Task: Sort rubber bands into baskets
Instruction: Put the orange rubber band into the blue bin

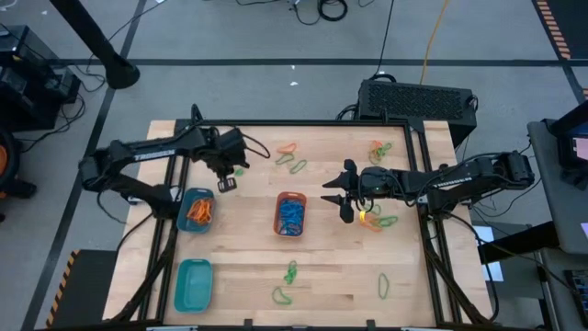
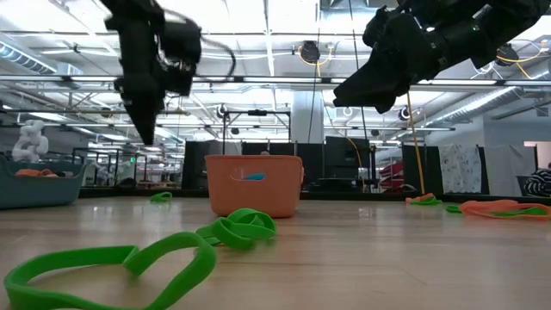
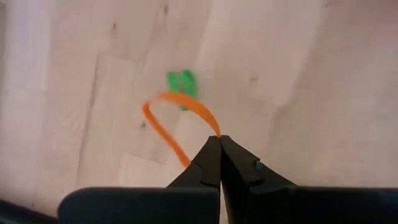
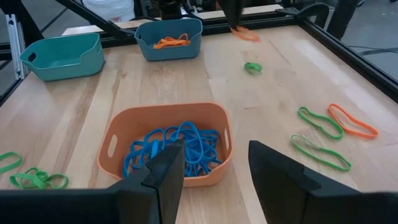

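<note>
Left end effector (image 3: pixel 219 138) pinched closed on orange band (image 3: pixel 165 121); blue-teal basket of orange bands (image 1: pixel 197 210) just below-left, nearest; right end effector (image 4: pixel 214 171) part open, empty

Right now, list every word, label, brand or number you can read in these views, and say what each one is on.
No text can be read in any view.
Left arm: pale lettering along its link, too small to read.
Right arm: the same kind of pale lettering, too small to read.
Orange basket: a bluish mark on its wall, too blurred to tell if it is a label.
</note>
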### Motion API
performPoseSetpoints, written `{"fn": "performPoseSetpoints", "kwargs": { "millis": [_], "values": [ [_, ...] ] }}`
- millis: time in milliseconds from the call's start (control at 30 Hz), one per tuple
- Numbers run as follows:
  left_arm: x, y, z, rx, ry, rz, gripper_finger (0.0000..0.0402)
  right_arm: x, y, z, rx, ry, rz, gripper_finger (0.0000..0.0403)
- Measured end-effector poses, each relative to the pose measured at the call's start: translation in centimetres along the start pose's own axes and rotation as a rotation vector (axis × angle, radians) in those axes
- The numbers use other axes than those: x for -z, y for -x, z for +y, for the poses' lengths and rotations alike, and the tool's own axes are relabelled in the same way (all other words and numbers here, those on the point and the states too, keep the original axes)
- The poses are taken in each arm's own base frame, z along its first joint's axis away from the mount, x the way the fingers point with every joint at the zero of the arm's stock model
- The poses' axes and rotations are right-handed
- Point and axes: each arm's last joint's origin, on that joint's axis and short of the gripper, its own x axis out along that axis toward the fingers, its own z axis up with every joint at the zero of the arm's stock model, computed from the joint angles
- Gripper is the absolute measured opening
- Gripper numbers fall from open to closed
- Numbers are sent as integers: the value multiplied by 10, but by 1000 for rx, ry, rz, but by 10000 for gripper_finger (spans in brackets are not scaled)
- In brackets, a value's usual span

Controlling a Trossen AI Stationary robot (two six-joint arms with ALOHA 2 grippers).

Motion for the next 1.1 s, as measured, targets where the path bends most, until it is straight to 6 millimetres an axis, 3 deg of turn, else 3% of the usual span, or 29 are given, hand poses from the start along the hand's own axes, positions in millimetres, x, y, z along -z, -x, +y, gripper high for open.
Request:
{"fn": "performPoseSetpoints", "kwargs": {
  "millis": [200, 467, 667, 933, 1100],
  "values": [
    [17, 33, -29, 22, 123, 3, 1, 0, 0, 0, 0, -4, 0, 169],
    [40, 44, -55, 3, 285, 140, 0, 0, 0, 0, 0, -30, 0, 169],
    [55, 31, -70, -38, 365, 229, 0, 0, 0, 1, -23, -30, 3, 169],
    [70, 8, -75, -49, 393, 320, 1, 0, 0, 1, -26, -30, 4, 169],
    [71, 6, -75, -48, 392, 317, 30, 0, 0, 1, -26, -30, 4, 169]
  ]
}}
